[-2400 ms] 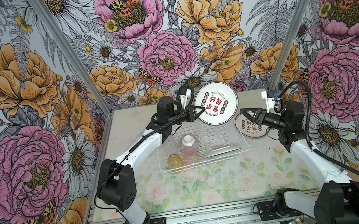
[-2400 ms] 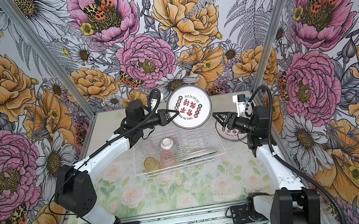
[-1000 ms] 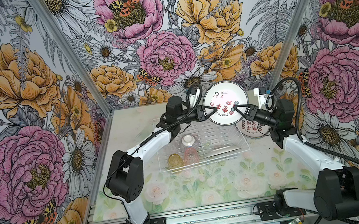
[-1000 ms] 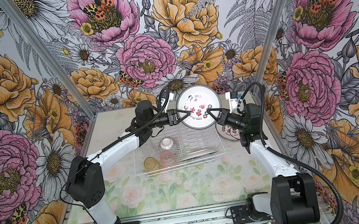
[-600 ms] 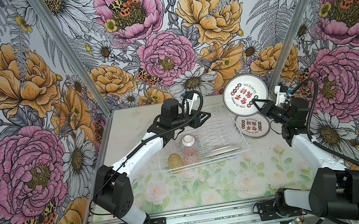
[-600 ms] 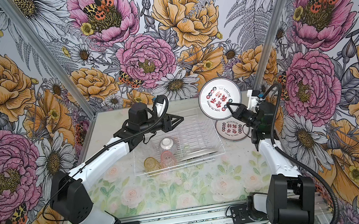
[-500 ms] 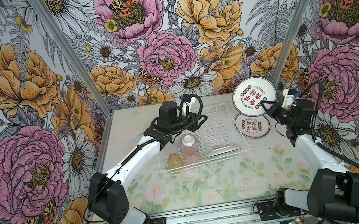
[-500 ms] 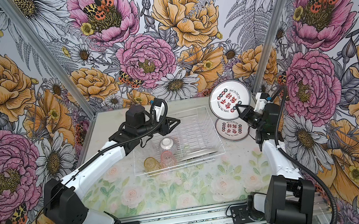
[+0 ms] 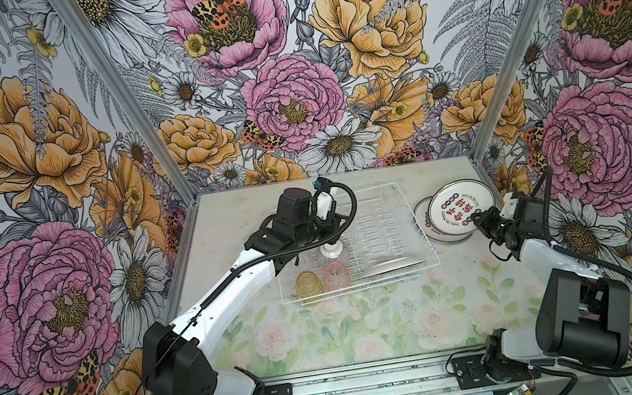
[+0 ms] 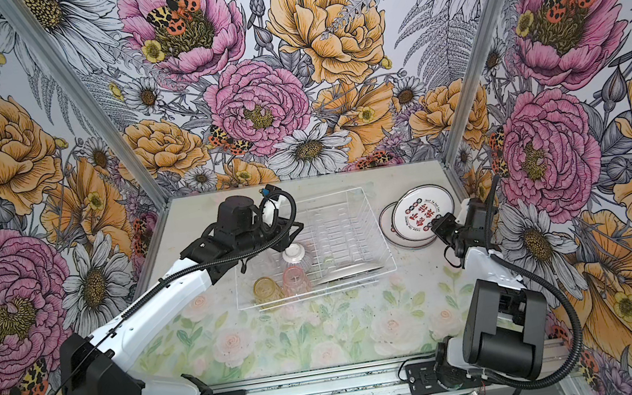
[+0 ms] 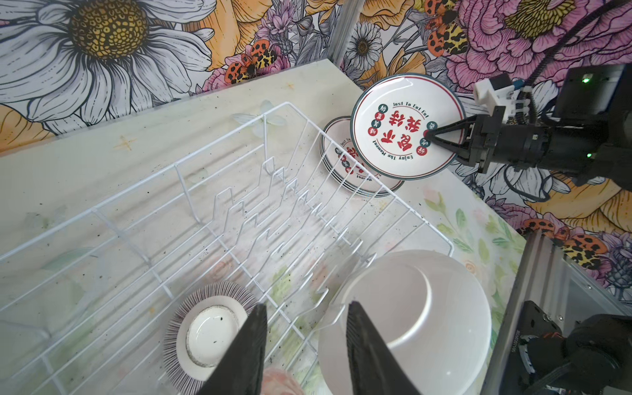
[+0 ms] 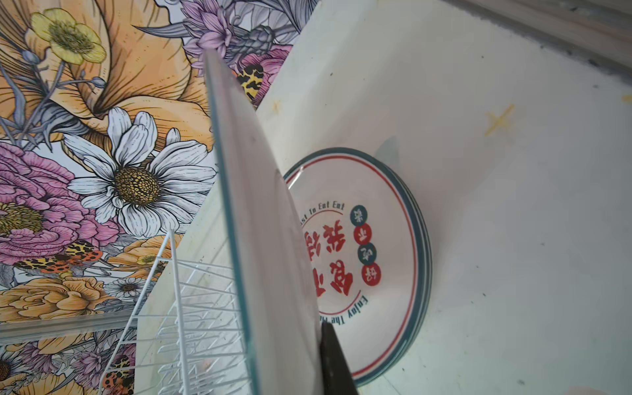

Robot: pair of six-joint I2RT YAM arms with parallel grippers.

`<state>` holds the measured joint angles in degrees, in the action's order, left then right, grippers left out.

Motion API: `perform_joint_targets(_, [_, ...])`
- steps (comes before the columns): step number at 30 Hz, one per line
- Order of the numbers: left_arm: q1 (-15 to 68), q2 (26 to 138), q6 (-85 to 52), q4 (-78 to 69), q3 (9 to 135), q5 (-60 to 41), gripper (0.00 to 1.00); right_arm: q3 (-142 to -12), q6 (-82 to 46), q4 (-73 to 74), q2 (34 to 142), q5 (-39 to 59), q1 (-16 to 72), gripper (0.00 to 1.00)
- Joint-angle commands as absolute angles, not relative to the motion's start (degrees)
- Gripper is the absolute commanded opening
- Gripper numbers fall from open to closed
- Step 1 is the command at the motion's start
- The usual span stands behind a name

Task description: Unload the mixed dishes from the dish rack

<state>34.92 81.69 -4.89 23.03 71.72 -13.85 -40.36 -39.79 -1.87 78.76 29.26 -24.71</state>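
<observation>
Left wrist view: right pincer [image 11: 429,135] clamps one plate [image 11: 386,113]; left pincer [image 11: 304,306] apart near one bowl [image 11: 205,328]

Bowl [image 11: 210,330], tumblers [image 9: 335,274] in rack [image 9: 391,204]; plates [image 12: 376,239] beside.

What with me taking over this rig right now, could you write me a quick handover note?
Left claw: open, empty, above the white wire dish rack, by the upturned grey-ribbed bowl.
Right claw: shut on a round white printed plate, tilted over the stack of matching plates on the table.
Done: stack unloaded.
Left: set this plate down; unload bowl, another white plate, yellow textured tumbler, pink textured tumbler.
</observation>
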Motion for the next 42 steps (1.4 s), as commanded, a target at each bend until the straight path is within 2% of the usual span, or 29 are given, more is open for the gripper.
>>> perform_joint_targets(1, [34.86, 80.68, -3.60, 23.55, 71.46, -12.34, 0.40, -40.28, -40.20, 3.30, 79.99, 31.24, -25.26, 0.00])
perform_joint_targets(26, [34.98, 80.77, -2.95, 24.40, 72.03, -12.31, 0.40, -39.11, -41.27, 6.25, 87.45, 34.20, -26.41, 0.00])
perform_joint_targets(35, [36.43, 81.39, -1.12, 27.25, 73.30, -9.10, 0.40, -40.14, -38.73, 2.90, 88.07, 33.70, -26.49, 0.17])
perform_joint_targets(42, [36.47, 81.65, -0.97, 27.40, 73.71, -9.21, 0.40, -41.70, -33.30, -3.84, 87.16, 30.53, -26.53, 0.20])
